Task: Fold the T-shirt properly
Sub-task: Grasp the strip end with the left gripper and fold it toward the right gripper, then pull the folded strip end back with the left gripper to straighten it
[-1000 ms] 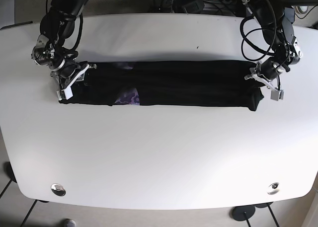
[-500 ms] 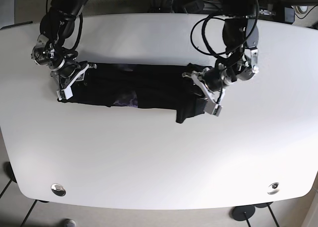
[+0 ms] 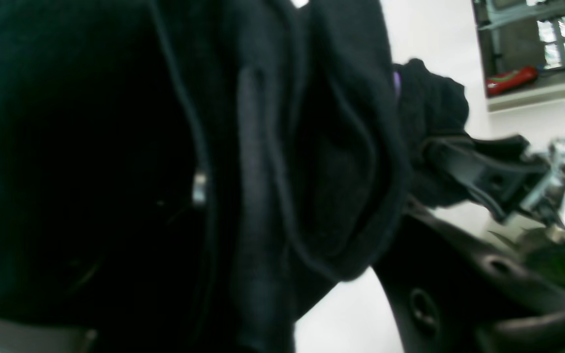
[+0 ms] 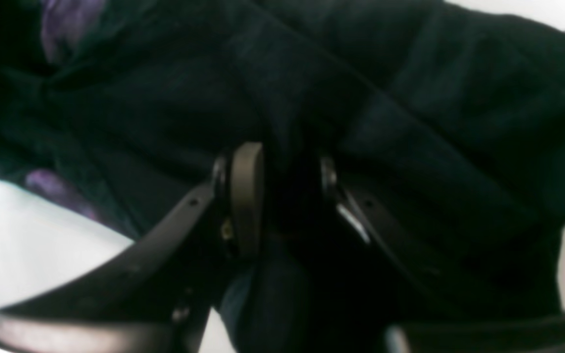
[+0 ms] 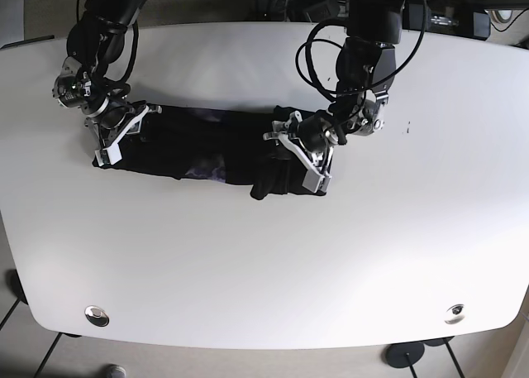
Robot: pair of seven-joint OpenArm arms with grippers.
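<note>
Across the far half of the white table [image 5: 264,254] lies the black T-shirt [image 5: 207,142], folded into a narrow band whose long axis runs side to side in the base view, one end under the right gripper [image 5: 116,138] at that view's left and the other bunched near the table's middle under the left gripper [image 5: 302,159]. That middle end is doubled back on itself, a thick lump of cloth hanging a little toward the near edge. The left gripper is opening at this bunched end; its wrist view shows layered folds and a hem seam pressed right against the camera, with the fingers only partly hidden by cloth. The right gripper pinches the opposite end: in its wrist view the two pads [image 4: 247,196] stand close together with a ridge of dark fabric squeezed between them. The shirt is creased along its length, and a purple print [image 5: 211,165] peeks out between folds near the middle of the band.
</note>
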